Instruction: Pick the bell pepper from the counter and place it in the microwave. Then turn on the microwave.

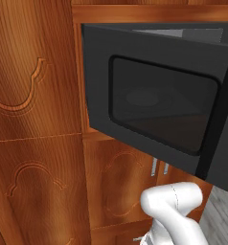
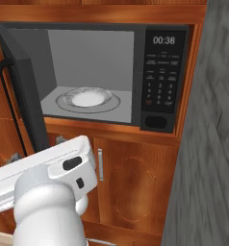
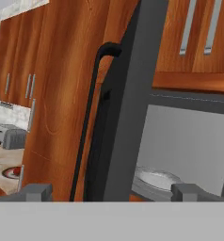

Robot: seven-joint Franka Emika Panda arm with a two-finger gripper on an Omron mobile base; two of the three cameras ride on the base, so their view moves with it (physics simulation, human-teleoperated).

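Note:
The microwave [image 2: 95,72] stands open, its grey inside bare but for a white plate on the glass turntable [image 2: 87,98]. Its keypad [image 2: 160,79] is on the right. The door [image 1: 159,103] swings out to the left, with the black bar handle [image 3: 92,117] on its outer face. My gripper [image 3: 112,192] is open, fingertips [image 3: 36,192] wide apart with nothing between them. It looks up along the door's edge [image 3: 132,103] from close by, the turntable [image 3: 156,179] showing past it. A strip of the counter [image 3: 3,157] lies far off to the left. The bell pepper is on a plate there.
A silver toaster [image 3: 10,136] and the plate with the red bell pepper [image 3: 10,172] sit on the distant counter. Wooden cabinets [image 1: 34,119] surround the microwave, with handled doors [image 2: 101,164] below it. A grey wall [image 2: 208,144] closes the right side. The open door juts out over my arm [image 1: 176,210].

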